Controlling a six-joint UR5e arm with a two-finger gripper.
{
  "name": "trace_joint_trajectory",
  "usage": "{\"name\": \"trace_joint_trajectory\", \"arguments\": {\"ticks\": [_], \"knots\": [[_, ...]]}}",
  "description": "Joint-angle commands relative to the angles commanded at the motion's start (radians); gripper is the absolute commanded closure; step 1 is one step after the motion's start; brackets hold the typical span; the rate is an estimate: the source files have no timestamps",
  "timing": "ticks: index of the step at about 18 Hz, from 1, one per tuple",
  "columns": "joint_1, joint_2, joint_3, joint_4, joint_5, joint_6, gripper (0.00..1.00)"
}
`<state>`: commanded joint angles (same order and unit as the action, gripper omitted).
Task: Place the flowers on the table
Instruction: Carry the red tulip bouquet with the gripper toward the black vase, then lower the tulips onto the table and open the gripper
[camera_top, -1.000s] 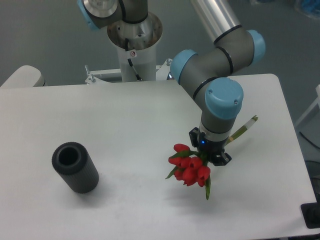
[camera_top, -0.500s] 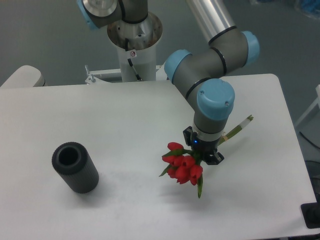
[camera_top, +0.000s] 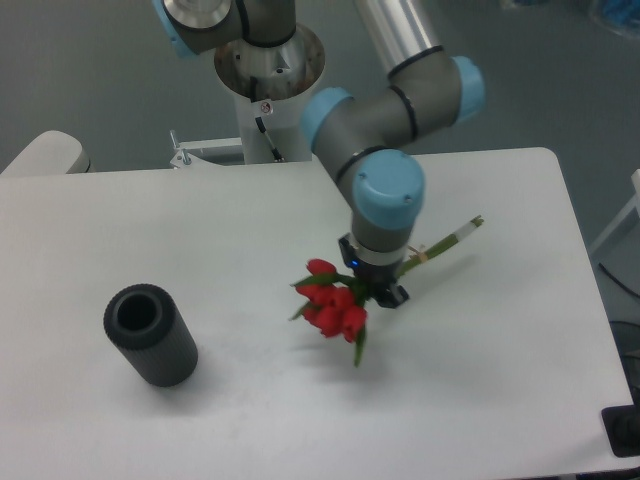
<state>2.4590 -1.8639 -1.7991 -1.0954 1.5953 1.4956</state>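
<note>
The flowers (camera_top: 333, 304) are a bunch of red tulips with green leaves and long green stems (camera_top: 452, 236) that stick out to the upper right. My gripper (camera_top: 374, 287) points down near the middle of the white table (camera_top: 200, 250) and is shut on the flowers just behind the blooms. The bunch hangs nearly level well above the tabletop. The fingertips are mostly hidden by the wrist and the leaves.
A black ribbed cylinder (camera_top: 150, 335) stands open-topped at the front left of the table. The robot's base (camera_top: 268, 75) rises behind the table's far edge. The table's right edge runs near x 600.
The gripper has moved to the left and slightly away from the camera, carrying the flowers with it. The black cylinder has not moved.
</note>
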Motion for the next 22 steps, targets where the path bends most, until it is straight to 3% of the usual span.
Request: {"name": "trace_joint_trajectory", "arguments": {"ticks": [3, 7, 8, 10, 16, 22], "knots": [[-0.047, 0.009, -0.037, 0.029, -0.002, -0.014, 0.89], [-0.097, -0.001, -0.040, 0.046, -0.002, -0.023, 0.75], [-0.100, -0.001, -0.043, 0.046, -0.009, -0.020, 0.62], [-0.101, 0.000, -0.051, 0.045, -0.014, -0.021, 0.00], [-0.101, 0.002, -0.054, 0.077, -0.014, -0.020, 0.00], [-0.072, -0.015, 0.044, 0.062, -0.008, -0.015, 0.00]]}}
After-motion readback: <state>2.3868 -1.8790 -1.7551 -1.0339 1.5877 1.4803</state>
